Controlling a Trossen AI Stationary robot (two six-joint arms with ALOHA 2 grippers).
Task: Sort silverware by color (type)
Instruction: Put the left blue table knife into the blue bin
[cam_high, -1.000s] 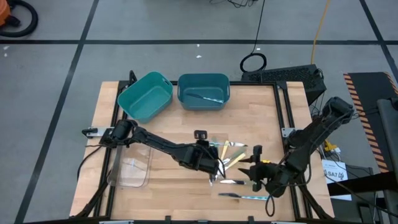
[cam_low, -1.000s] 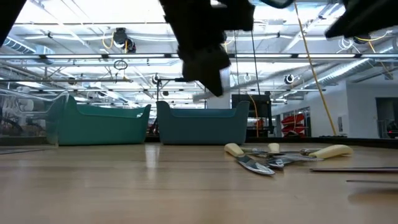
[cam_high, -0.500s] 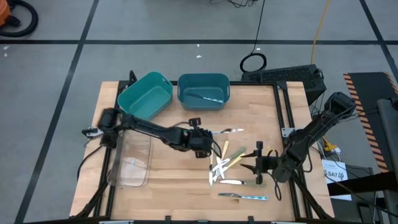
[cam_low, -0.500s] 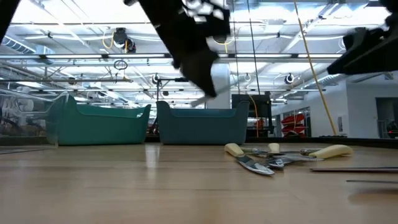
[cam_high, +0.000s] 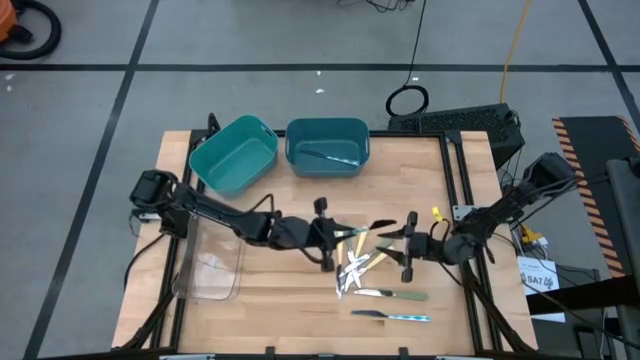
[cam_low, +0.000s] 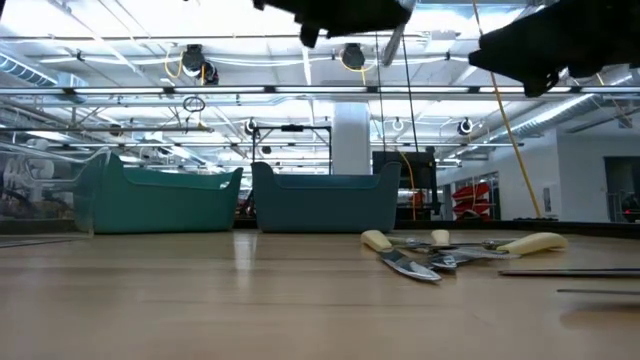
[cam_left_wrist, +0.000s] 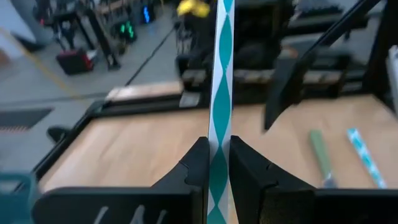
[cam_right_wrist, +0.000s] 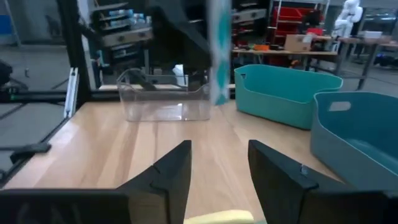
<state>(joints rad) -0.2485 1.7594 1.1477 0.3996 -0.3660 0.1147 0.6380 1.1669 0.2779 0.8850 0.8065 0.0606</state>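
**Four cameras around one table**

The high view looks straight down from well above, taking in the whole wooden table and surrounding floor. The low view sits at tabletop height, close to the wood, facing level toward the two teal bins and the hall behind. Each wrist view looks forward along its arm, just above the table; the right one shares the bins with the low view.

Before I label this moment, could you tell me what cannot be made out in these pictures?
- Which kind of utensil the left pincer holds: the left wrist view shows only its teal-and-white patterned handle; its ends are cut off by the picture's edges.
- Utensil in the darker teal bin: too small in the high view; the bin's wall hides it in the low view.
- Pile of silverware: overlapping, uncountable.
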